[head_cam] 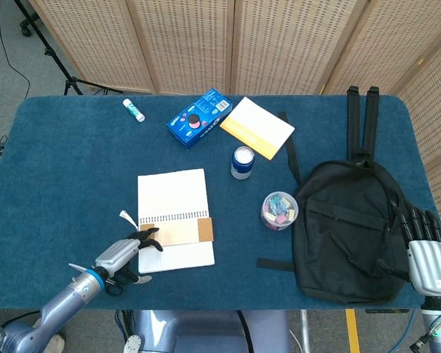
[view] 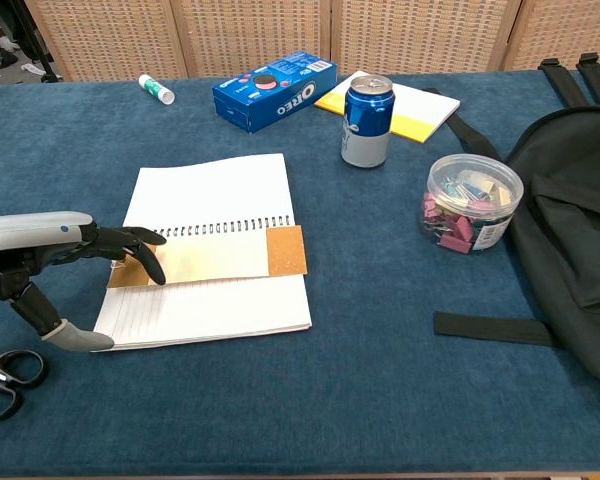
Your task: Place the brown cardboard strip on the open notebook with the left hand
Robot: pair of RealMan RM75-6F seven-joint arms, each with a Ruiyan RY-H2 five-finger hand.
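The open spiral notebook lies at the front left of the blue table. The brown cardboard strip lies flat across it, just below the spiral binding. My left hand reaches in from the left with its fingertips touching the strip's left end. Its thumb hangs apart, low by the notebook's front left corner, so nothing is pinched. My right hand rests at the far right beside the backpack, fingers straight and holding nothing.
Black scissors lie under my left forearm. Behind the notebook stand a soda can, an Oreo box, a yellow notepad and a glue stick. A tub of clips and a black backpack fill the right.
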